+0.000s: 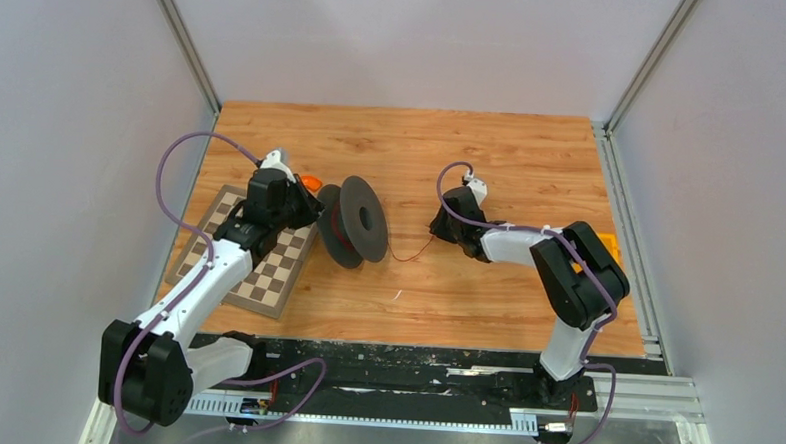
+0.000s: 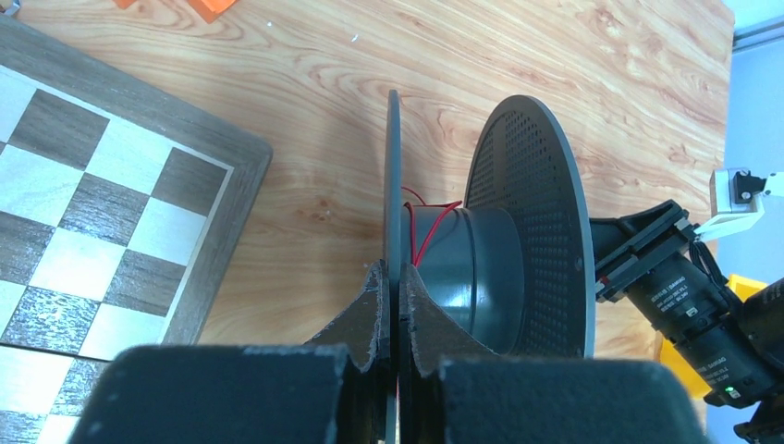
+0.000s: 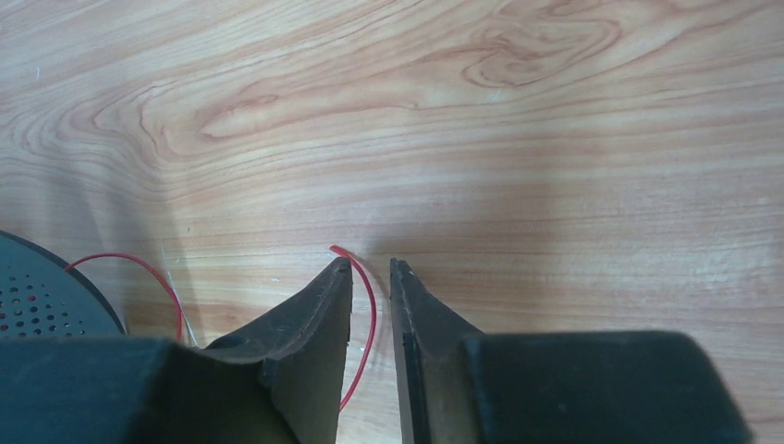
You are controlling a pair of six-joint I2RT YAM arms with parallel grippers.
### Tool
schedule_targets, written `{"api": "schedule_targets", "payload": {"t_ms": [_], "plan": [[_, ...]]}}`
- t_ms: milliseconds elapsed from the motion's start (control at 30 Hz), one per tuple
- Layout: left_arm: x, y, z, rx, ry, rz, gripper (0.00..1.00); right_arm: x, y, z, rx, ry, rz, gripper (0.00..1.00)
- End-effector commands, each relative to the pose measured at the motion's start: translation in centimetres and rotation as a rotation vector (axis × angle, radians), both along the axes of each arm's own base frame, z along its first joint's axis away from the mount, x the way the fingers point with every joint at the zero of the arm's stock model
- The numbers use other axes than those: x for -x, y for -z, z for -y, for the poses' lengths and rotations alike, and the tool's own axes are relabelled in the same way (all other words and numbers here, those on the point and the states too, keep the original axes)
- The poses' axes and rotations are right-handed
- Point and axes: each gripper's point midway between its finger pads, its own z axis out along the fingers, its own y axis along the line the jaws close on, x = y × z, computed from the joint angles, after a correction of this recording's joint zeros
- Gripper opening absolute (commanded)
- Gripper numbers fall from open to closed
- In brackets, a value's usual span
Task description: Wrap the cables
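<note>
Left gripper [image 2: 392,274] was clamped shut on the spool [image 2: 532,213] by its thin flange [image 2: 393,166], spool standing on edge on the tabletop [image 2: 305,111]. Right gripper [image 3: 371,265] had jaws slightly apart, cable [image 3: 369,319] free end lying betw. them, not pinched. Few turns sat on the hub [image 2: 471,268]. Step: prob. catching the loose end. Next needs a firm pinch, then winding w/ tension.

smooth pale wood-grain table [image 3: 555,139], matt dark plastic spool [image 2: 532,213] with perforated flange, smooth red wire [image 3: 372,314], wooden chessboard [image 2: 83,231]
</note>
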Motion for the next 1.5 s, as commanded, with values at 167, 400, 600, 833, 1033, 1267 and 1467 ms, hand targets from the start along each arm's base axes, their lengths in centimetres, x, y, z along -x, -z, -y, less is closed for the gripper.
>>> {"api": "schedule_targets", "payload": {"t_ms": [167, 400, 600, 833, 1033, 1267, 1467], "plan": [[-1.2, -3.7, -0.2, 0.081, -0.063, 0.12, 0.0, 1.6, 2.1, -1.4, 0.088, -0.064, -0.037, 0.24], [-0.8, -3.9, -0.2, 0.115, -0.081, 0.117, 0.0, 2.6, 2.6, -0.7, 0.127, -0.054, -0.062, 0.25], [-0.7, -3.9, -0.1, 0.136, -0.092, 0.112, 0.0, 3.4, 2.6, -0.5, 0.18, -0.066, -0.066, 0.25], [-0.5, -4.2, -0.7, 0.135, -0.122, 0.12, 0.0, 4.3, 3.2, 0.6, 0.279, -0.047, -0.089, 0.3], [-0.2, -4.2, -0.8, 0.14, -0.13, 0.123, 0.0, 4.7, 3.6, 0.7, 0.32, -0.048, -0.109, 0.28], [0.1, -4.3, -1.1, 0.186, -0.174, 0.115, 0.0, 4.6, 4.0, 0.5, 0.325, -0.054, -0.085, 0.01], [0.3, -4.1, -1.3, 0.238, -0.226, 0.084, 0.0, 3.9, -3.4, -2.4, 0.183, -0.17, 0.231, 0.0]]}}
